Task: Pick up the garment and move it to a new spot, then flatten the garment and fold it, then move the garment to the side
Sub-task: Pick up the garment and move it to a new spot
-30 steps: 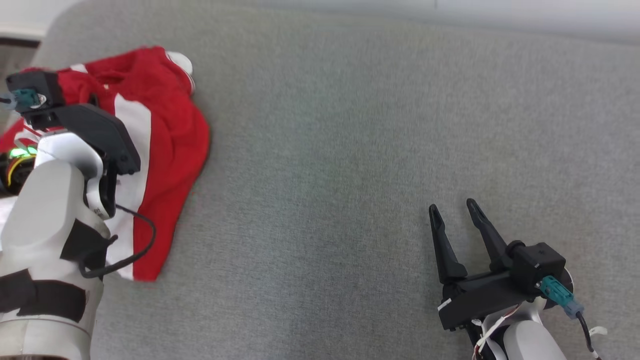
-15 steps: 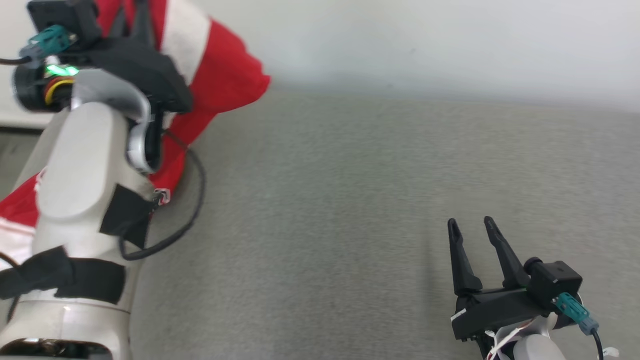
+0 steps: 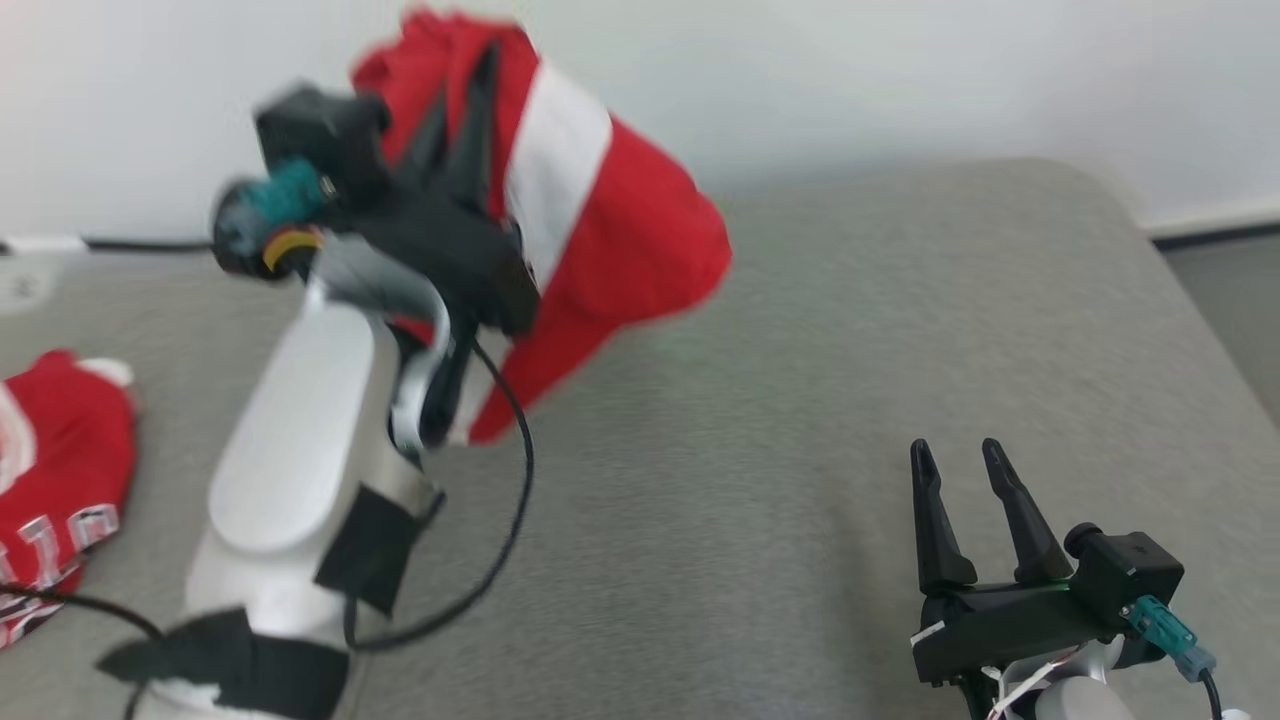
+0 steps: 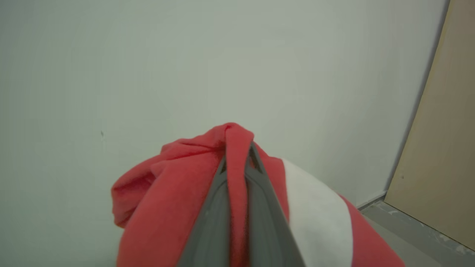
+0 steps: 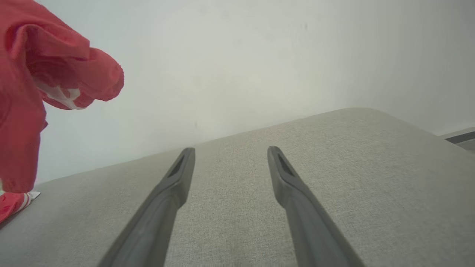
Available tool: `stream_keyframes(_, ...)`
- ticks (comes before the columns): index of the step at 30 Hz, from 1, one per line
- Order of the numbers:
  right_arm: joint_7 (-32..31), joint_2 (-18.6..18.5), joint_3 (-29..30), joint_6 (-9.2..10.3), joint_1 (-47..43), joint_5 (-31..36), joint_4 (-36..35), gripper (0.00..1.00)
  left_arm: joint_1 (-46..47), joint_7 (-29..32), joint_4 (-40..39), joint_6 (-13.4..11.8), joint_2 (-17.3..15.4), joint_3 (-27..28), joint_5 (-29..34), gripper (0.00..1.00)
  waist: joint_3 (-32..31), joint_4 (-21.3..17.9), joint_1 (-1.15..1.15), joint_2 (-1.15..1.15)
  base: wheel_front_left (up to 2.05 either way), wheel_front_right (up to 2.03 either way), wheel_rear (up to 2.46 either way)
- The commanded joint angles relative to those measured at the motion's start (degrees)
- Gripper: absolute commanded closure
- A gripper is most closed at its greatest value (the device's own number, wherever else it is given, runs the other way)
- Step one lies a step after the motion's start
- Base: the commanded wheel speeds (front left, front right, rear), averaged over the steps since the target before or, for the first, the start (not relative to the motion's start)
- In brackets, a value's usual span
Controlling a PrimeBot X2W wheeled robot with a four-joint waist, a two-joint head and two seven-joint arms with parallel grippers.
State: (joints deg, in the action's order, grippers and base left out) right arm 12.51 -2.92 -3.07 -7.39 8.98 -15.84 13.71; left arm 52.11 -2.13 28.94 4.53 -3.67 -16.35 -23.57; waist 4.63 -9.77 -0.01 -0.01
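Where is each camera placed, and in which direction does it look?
Head view: on the head, looking down at the grey cushion; left claw shut on red garment, right claw open.
Left wrist view: on the left wrist, facing the wall; its fingers pinch the garment.
Right wrist view: on the right wrist, looking along its spread fingers across the cushion.
Shared: all show the garment.

Grey fabric-covered surface [image 3: 800, 420] with a rounded far corner, set against a plain pale wall [image 3: 950, 80]. At right, a dark baseboard [image 3: 1212, 232] ran above grey floor [image 3: 1240, 300]. In the left wrist view, a beige panel [image 4: 441, 148] adjoined the wall. Lighting was soft and even.
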Motion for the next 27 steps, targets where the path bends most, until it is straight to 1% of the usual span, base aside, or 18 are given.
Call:
stream_keyframes(1,0.4,0.1,-0.2,-0.19,-0.8,-0.7,0.1,0.0,-2.1,0.2,-0.5,-0.3,0.2,-0.4,-0.3,1.0,2.0,-7.0,0.01,0.01,0.0,0.0,0.0)
stream_keyframes(5,1.1,0.1,-0.9,-0.19,-0.2,-1.8,0.7,0.0,-7.0,0.5,-0.2,-0.7,0.4,-2.8,-0.4,1.0,3.3,-8.7,0.01,0.01,0.0,0.0,0.0)
stream_keyframes(8,1.6,0.1,-1.9,-0.19,0.7,-2.6,1.4,0.0,-11.3,-0.6,2.8,1.4,0.3,-7.6,0.4,1.0,4.5,-9.0,0.01,0.01,0.0,0.0,0.0)
stream_keyframes(13,2.1,0.1,-3.2,-0.19,2.1,-2.6,2.4,0.0,-13.8,-2.2,8.2,2.6,0.6,-11.5,-1.5,1.0,5.2,-7.7,0.01,0.01,0.0,0.0,0.0)
stream_keyframes(14,2.1,0.0,-3.4,-0.19,2.1,-2.5,2.7,0.0,-14.1,-2.3,8.9,2.5,0.6,-12.2,-2.1,0.13,5.1,-7.4,0.01,0.01,0.0,0.0,0.0)
stream_keyframes(15,2.1,0.0,-3.4,-0.19,2.1,-2.5,2.7,0.0,-14.1,-2.3,8.9,2.5,0.6,-12.2,-2.1,0.13,5.1,-7.4,0.01,0.01,0.0,0.0,0.0)
stream_keyframes(16,2.2,0.0,-3.4,-0.19,2.2,-2.3,2.9,0.0,-14.3,-2.2,9.6,2.7,0.6,-12.9,-2.8,0.0,4.9,-7.0,0.01,0.01,0.0,0.0,0.0)
stream_keyframes(19,2.3,0.0,-3.3,-0.19,2.3,-2.0,3.2,0.0,-15.1,-1.8,10.8,3.0,0.7,-14.3,-5.9,0.0,4.2,-5.9,0.01,0.01,0.0,0.0,0.0)
stream_keyframes(21,2.3,0.0,-2.5,-0.19,1.8,-1.3,3.3,0.0,-15.3,-1.7,8.6,2.9,0.6,-17.1,-8.9,0.0,3.3,-4.2,0.01,0.01,0.0,0.0,0.0)
stream_keyframes(23,2.2,0.0,-1.8,-0.19,1.2,-0.8,3.3,0.0,-15.9,-2.6,7.1,2.9,-0.8,-18.1,-10.2,0.0,2.6,-2.8,0.01,0.01,0.0,0.0,0.0)
stream_keyframes(26,1.8,0.1,-1.2,-0.19,0.3,0.0,2.9,0.0,-17.0,-5.4,3.9,2.9,-3.0,-17.7,-10.1,0.0,1.5,-0.6,0.01,0.01,0.0,0.0,0.0)
stream_keyframes(27,1.7,0.1,-0.8,-0.19,0.0,0.2,2.8,0.0,-17.6,-6.5,2.7,2.4,-3.6,-17.5,-9.6,0.0,1.1,0.1,0.01,0.01,0.0,0.0,0.0)
